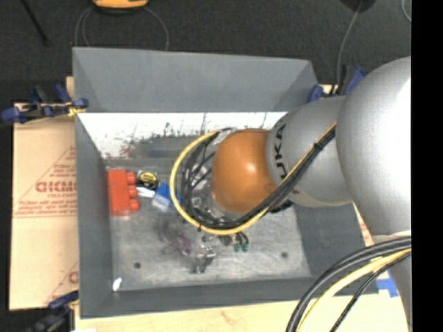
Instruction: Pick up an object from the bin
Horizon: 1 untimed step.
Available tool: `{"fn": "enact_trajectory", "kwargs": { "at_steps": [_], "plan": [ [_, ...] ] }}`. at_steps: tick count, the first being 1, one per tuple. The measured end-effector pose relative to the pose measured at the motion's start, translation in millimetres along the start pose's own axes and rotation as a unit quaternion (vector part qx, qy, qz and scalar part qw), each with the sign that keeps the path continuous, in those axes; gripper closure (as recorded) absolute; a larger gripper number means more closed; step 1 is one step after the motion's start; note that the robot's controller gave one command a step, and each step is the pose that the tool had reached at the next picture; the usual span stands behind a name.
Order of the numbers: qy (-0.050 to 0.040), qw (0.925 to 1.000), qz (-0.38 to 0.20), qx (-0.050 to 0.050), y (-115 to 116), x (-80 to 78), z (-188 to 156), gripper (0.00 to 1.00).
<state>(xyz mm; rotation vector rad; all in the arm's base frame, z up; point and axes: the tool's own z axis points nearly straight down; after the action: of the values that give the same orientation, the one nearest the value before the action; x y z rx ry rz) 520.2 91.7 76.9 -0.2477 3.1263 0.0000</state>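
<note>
The arm reaches into the grey metal bin [90, 206] from the right, its orange wrist cover [239, 171] and a loop of yellow and black cables [181, 185] hanging over the middle of the bin floor. The hand [202, 254] points down below that cover, low over the floor a little toward the near wall. The cover and cables hide most of it, so whether it is apart, together or clamped on anything cannot be told, and nothing can be seen held in it. Nearest to it are a small dark green piece [240, 243] just to its right and a dim purplish-grey piece [181, 242] just to its left; both lie on the floor close beside the hand, and contact with either cannot be judged. Further left, well apart from the hand, an orange-red toy brick [120, 192] lies along the left side of the floor. Just beside the brick are a small black-and-yellow round thing [147, 179] and a blue-and-white piece [159, 199], the latter close to the cable loop. A tiny white scrap [118, 283] sits in the near left corner.
</note>
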Motion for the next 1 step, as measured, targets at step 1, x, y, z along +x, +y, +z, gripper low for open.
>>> {"fn": "enact_trajectory", "kwargs": {
  "at_steps": [1],
  "plan": [
    [-0.0011, 1.0000, 0.000, 0.000, 17.6, -13.4, 3.0, 0.00]
  ]
}}
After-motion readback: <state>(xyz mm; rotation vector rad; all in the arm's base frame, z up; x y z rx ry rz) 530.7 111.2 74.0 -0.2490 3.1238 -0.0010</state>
